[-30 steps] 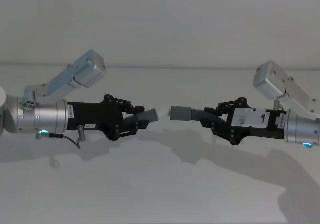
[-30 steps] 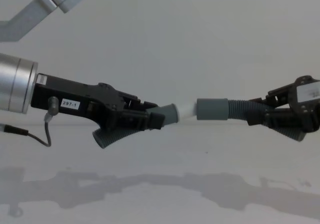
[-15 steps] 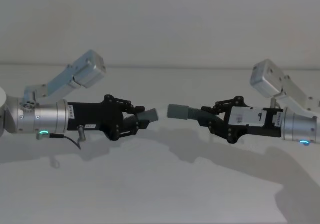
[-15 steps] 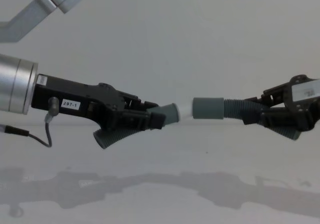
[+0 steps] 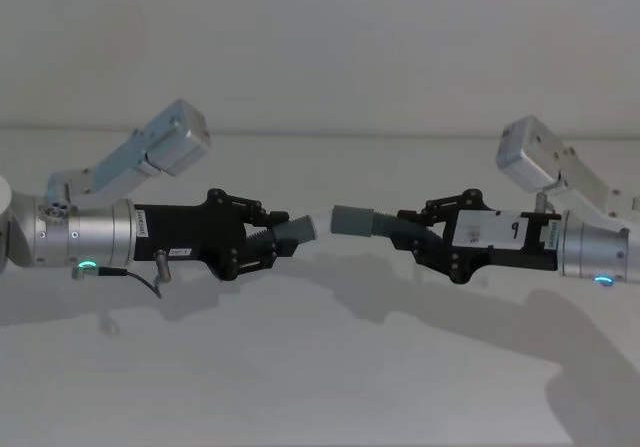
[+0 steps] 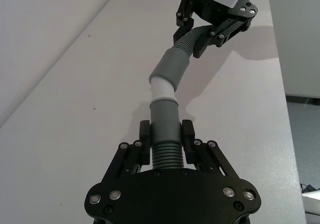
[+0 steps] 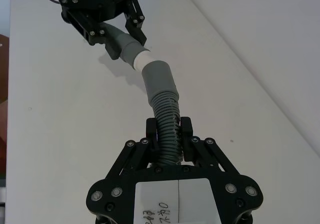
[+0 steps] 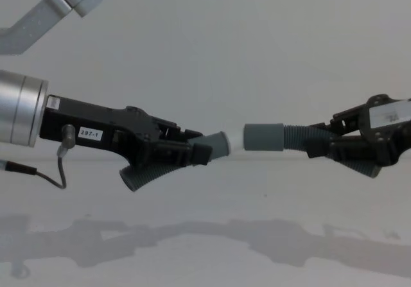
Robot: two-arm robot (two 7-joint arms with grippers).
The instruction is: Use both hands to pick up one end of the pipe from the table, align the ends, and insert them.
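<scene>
My left gripper (image 5: 275, 239) is shut on one ribbed pipe piece, whose tapered grey collar (image 8: 218, 147) and white tip (image 8: 236, 144) point toward the middle. Facing it, my right gripper (image 5: 415, 235) is shut on the other ribbed piece, which has the wide grey cuff (image 8: 263, 137). Both pieces hang above the white table (image 5: 320, 367). In the left wrist view the white tip (image 6: 161, 88) meets the cuff's mouth (image 6: 170, 68) at a slight angle. In the right wrist view the cuff (image 7: 157, 78) touches the tip (image 7: 140, 59).
The pale grey wall (image 5: 320, 47) rises behind the table's far edge. Both arms' shadows lie on the table under the pipe. The left piece's ribbed grey end (image 8: 135, 178) hangs below the left gripper.
My right gripper has moved left with its piece, closing the gap until the cuff reaches the white tip. The left gripper has stayed still.
</scene>
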